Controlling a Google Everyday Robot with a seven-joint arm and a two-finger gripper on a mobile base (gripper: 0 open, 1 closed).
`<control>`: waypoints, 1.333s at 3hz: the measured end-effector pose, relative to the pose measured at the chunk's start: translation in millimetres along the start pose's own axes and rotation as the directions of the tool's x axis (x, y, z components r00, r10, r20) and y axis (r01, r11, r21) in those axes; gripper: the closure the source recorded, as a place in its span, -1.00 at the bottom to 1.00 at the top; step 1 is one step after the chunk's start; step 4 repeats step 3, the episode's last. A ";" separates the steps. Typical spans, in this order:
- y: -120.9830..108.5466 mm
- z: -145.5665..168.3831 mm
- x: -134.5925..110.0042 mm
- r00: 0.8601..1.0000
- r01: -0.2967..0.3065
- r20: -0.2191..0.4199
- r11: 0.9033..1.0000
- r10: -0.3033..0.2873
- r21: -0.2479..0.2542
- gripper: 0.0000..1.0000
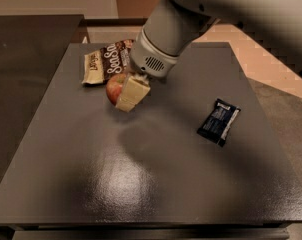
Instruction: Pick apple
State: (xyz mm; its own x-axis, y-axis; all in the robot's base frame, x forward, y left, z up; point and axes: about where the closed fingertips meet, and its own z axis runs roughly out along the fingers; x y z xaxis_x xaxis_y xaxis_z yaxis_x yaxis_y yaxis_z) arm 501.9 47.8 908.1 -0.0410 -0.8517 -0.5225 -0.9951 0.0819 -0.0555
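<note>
Apple: a small red apple (114, 88) is seen above the rear left of the dark table (141, 184), just in front of the snack bag (107, 61).
Gripper: the gripper (130, 95) is held against the apple's right side, touching it and covering part of it.
Grip: the apple is clasped and lifted clear of the table.
Arm: the pale arm (171, 29) is angled down from the upper right.
Packet: a dark blue packet (219, 121) is laid flat to the right, well apart from the apple.

gripper (120, 97) clasping apple (113, 86), beside snack bag (105, 62)
</note>
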 end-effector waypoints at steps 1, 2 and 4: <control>-6.6 -32.9 -10.0 1.000 0.022 0.004 1.000 -0.022 0.007 1.00; -9.0 -69.7 -24.0 0.996 0.085 0.018 0.996 -0.085 0.013 1.00; -8.9 -70.2 -24.3 0.996 0.088 0.019 0.996 -0.088 0.013 1.00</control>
